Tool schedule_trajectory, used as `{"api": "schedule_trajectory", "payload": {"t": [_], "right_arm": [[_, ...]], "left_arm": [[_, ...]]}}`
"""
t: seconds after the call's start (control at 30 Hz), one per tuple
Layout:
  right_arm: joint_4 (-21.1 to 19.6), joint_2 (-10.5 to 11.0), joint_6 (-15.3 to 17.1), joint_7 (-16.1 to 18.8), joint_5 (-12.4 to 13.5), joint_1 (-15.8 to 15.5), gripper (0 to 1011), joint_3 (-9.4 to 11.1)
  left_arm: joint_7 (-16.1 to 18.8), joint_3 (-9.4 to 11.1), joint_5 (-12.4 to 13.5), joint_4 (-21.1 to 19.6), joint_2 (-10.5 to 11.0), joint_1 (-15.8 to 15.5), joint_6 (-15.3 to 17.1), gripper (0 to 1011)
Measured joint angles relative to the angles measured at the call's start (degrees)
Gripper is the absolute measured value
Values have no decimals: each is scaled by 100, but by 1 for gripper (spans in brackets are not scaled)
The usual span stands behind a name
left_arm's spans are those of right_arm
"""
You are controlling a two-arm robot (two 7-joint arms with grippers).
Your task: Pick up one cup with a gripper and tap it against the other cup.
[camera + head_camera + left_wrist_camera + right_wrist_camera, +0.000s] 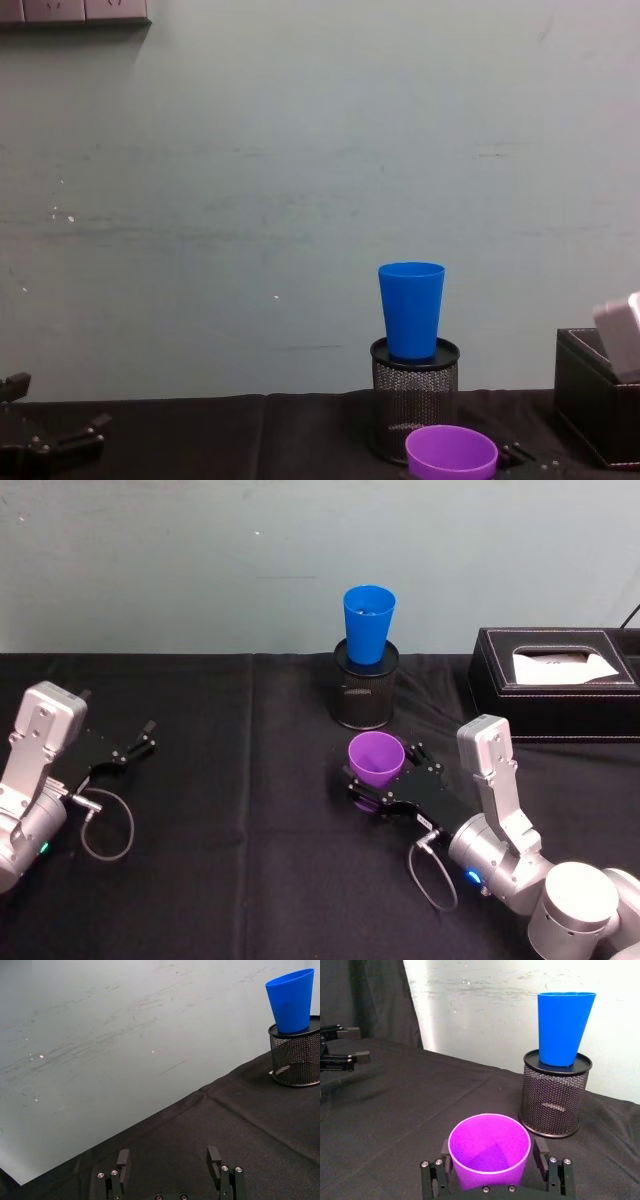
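Smooth tapered purple cup [489, 1152] upright, between open fingers of right end effector [492, 1170], left end effector [170, 1162] spread apart

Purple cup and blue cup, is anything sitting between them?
Only bare black cloth. In the head view, the purple cup between the right gripper's open fingers sits nearer than the mesh pen holder carrying the blue cup.

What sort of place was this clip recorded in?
Probably a lab or office test bench: a black-draped table against a scuffed bare wall, with a mesh pen holder and a black tissue box.
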Motion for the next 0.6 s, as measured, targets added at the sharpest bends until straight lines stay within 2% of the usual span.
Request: {"api": "schedule_trajectory", "payload": {"t": [0.27,0.47,0.6], "right_arm": [[96,-138,-48,36,-67,13,995,100],[65,-189,29,80,-88,-18,838,165],[-67,-200,145,85,-110,-67,771,218]], "left_arm": [[0,0,0,0,0,0,0,1000],[0,0,0,0,0,0,0,1000],[0,0,0,0,0,0,0,1000]]}}
